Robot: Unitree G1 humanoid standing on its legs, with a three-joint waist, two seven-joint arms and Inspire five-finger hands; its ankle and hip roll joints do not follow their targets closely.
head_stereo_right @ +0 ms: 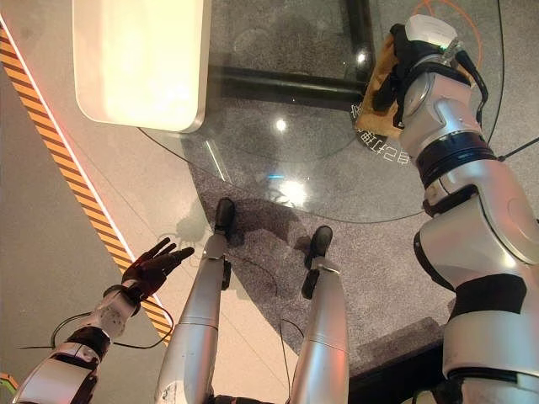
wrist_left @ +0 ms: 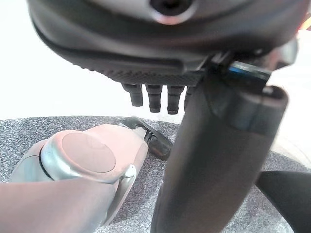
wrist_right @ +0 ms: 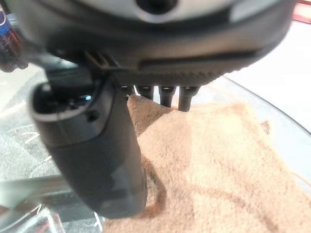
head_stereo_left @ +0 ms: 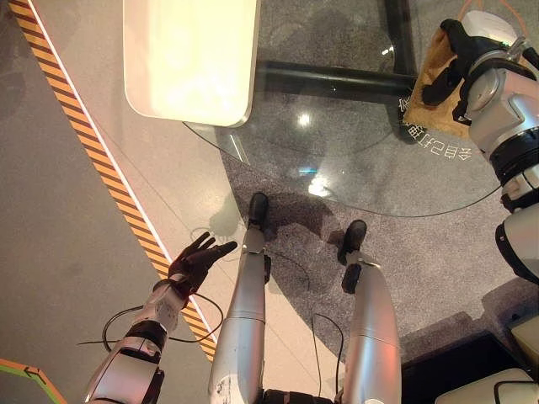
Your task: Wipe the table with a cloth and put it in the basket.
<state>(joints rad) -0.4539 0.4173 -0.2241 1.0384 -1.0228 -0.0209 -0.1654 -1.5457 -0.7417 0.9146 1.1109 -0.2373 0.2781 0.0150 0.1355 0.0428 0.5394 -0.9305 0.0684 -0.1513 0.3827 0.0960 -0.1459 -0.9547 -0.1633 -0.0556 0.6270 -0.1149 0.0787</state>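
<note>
A brown cloth (head_stereo_left: 438,114) lies on the round glass table (head_stereo_left: 337,168) near its far right rim. My right hand (head_stereo_left: 459,55) rests on top of the cloth with straight fingers pressed flat. In the right wrist view the thumb (wrist_right: 97,145) and fingers touch the cloth (wrist_right: 218,160), which spreads out past them. My left hand (head_stereo_left: 195,261) hangs open low at the left, over the floor and away from the table, its fingers spread and holding nothing.
A white rounded slab (head_stereo_left: 189,55) stands at the table's far left edge. A black frame bar (head_stereo_left: 337,80) runs under the glass. A yellow-and-black striped line (head_stereo_left: 109,168) crosses the floor on the left.
</note>
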